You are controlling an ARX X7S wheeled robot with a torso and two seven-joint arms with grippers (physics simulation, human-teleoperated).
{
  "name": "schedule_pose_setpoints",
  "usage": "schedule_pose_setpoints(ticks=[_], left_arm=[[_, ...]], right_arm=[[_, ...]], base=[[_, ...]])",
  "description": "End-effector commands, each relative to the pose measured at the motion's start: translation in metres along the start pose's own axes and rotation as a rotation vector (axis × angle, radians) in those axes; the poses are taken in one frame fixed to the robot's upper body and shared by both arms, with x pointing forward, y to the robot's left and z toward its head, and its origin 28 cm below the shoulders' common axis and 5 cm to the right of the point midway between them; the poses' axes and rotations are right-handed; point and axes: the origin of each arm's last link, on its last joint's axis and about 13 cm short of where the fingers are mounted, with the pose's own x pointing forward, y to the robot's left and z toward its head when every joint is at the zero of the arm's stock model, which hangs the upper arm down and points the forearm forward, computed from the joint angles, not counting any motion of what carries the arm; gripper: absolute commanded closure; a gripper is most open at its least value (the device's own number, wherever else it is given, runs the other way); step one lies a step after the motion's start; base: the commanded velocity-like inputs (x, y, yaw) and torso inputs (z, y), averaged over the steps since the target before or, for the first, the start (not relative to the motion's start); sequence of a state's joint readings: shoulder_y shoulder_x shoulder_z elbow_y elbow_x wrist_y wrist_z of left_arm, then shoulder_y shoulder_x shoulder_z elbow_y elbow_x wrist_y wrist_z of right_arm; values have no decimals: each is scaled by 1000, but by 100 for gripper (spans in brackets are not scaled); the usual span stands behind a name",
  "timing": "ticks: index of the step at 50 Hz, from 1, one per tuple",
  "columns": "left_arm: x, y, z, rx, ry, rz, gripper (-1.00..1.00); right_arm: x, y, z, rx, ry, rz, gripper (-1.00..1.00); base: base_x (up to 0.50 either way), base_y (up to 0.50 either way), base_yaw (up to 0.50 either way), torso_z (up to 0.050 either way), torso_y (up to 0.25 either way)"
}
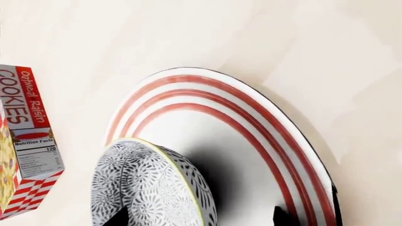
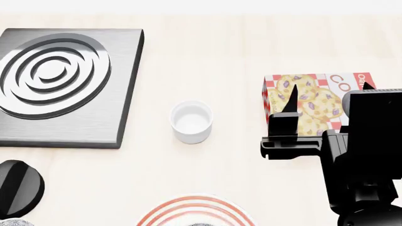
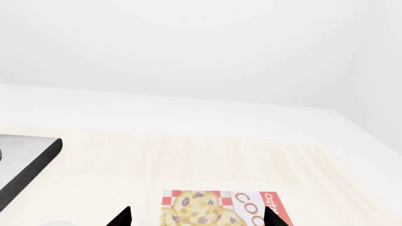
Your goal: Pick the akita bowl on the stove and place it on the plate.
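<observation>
The akita bowl (image 1: pixel 150 188) is seen with its rim between the open fingers of the left tool (image 1: pixel 197 217), resting on the plate (image 1: pixel 251 113), which lies at six o'clock on the desk (image 2: pixel 238 52) nearest the robot. Already released, the bowl is judged steady on the plate. Farther off, the right tool (image 3: pixel 196 216) is held wide and empty, and the stove (image 2: pixel 63 84) at ten o'clock is bare.

Pale table (image 2: pixel 251 42) — stove (image 2: pixel 60 84), cup (image 2: pixel 191 121), perhaps plate (image 2: pixel 196 213)
</observation>
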State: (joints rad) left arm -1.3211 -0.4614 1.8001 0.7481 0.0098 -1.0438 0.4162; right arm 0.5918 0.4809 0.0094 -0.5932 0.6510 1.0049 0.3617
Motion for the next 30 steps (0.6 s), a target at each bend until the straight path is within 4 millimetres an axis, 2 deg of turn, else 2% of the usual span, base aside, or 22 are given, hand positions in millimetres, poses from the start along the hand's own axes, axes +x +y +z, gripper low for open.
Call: schedule_pose_setpoints(ticks=[1, 30], left_arm=[[-4, 2, 4, 1, -9, 5, -100], [-15, 9, 9, -8, -30, 56, -100]], right_arm=[[0, 0, 1, 1, 1, -1, -100], [1, 0, -1, -4, 3, 2, -100]], base=[[0, 0, 0, 0, 0], [0, 0, 0, 0, 0]])
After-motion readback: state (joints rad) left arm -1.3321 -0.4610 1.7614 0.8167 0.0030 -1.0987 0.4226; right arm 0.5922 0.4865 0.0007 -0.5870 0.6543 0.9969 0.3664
